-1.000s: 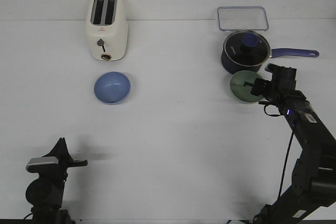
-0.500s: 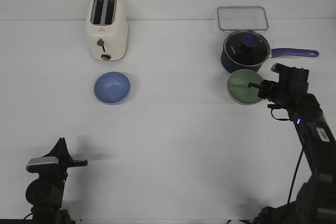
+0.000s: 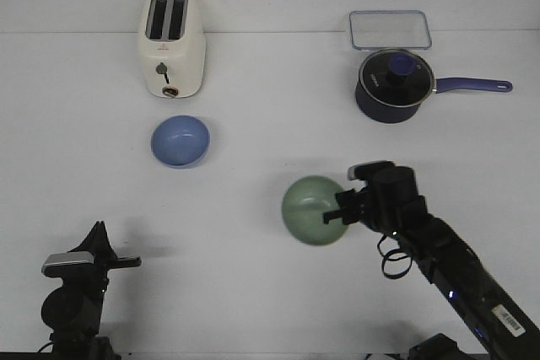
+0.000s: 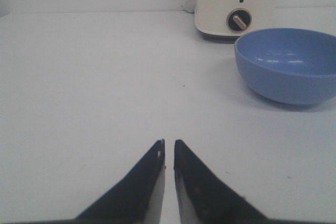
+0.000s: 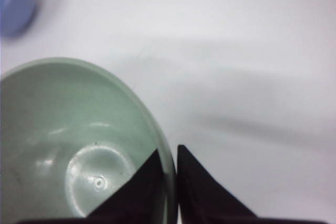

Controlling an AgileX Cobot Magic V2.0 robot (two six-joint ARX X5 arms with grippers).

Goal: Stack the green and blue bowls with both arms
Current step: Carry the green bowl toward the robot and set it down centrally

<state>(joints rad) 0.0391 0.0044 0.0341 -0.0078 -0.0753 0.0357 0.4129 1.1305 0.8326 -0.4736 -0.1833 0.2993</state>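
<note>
From the front, your right gripper (image 3: 340,212) carries the green bowl (image 3: 314,210) mid-table; the blue bowl (image 3: 180,141) waits far left. Left wrist: left gripper (image 4: 168,153) nearly pressed together, empty. Right wrist: fingers pinch the green rim. Next, set it down mid-table, short of the blue one.
</note>
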